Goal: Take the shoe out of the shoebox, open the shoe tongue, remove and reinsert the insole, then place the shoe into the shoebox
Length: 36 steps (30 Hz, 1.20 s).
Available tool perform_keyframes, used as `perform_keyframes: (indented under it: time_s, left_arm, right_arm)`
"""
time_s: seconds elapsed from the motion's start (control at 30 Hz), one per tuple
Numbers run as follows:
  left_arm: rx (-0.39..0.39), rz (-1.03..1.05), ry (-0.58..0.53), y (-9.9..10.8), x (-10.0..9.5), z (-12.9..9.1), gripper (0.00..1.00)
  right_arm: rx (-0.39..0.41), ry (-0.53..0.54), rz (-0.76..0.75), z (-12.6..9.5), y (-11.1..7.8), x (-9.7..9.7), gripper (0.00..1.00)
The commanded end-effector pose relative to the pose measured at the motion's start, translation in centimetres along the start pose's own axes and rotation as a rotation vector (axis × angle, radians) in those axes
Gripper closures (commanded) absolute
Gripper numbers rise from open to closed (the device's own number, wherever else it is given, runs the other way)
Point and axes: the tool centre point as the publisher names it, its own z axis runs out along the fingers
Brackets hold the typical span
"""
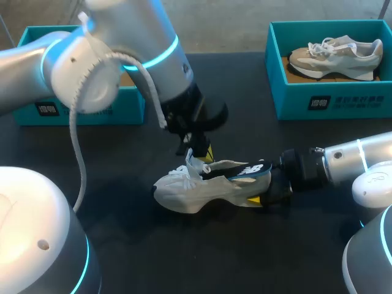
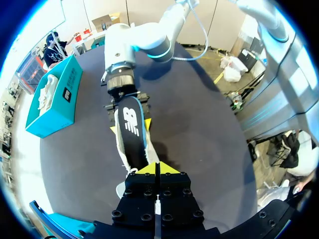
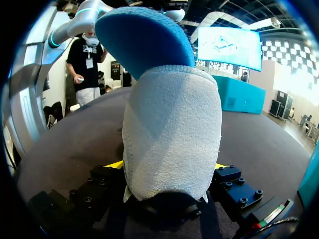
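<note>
A pale grey shoe stands upright on the dark table, toe to the left. Its dark insole sticks partly out of the opening, with the heel end raised above the heel. My left gripper hangs over the shoe's mouth. In the left wrist view it is shut on nothing. My right gripper holds the heel from the right. In the right wrist view the heel fills the space between its fingers, under the insole's blue underside.
A teal shoebox at the back right holds a second grey shoe. Another teal shoebox stands at the back left, mostly hidden by my left arm. A white cable hangs from that arm.
</note>
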Motion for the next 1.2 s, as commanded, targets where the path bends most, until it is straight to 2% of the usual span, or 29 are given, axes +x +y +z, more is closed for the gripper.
perform_keyframes:
  time_s: [0.03, 0.23, 0.57, 0.6, 1.2]
  left_arm:
    - [-0.01, 0.014, -0.018, -1.0, -0.2, 2.0, 1.0]
    - [-0.019, 0.038, -0.022, -1.8, -0.1, 3.6, 1.0]
    - [-0.018, 0.033, -0.106, -2.5, -0.4, 6.1, 1.0]
    - [-0.001, 0.033, -0.067, -2.5, -0.4, 6.2, 1.0]
    - [-0.001, 0.033, -0.067, -2.5, -0.4, 6.2, 1.0]
  right_arm:
    - [0.002, -0.002, -0.001, 0.0, 0.1, 0.1, 1.0]
    - [0.002, -0.002, -0.001, 0.0, 0.1, 0.1, 1.0]
    - [0.002, -0.002, -0.001, 0.0, 0.1, 0.1, 1.0]
    - [0.002, -0.002, -0.001, 0.0, 0.1, 0.1, 1.0]
    - [0.002, -0.002, -0.001, 0.0, 0.1, 0.1, 1.0]
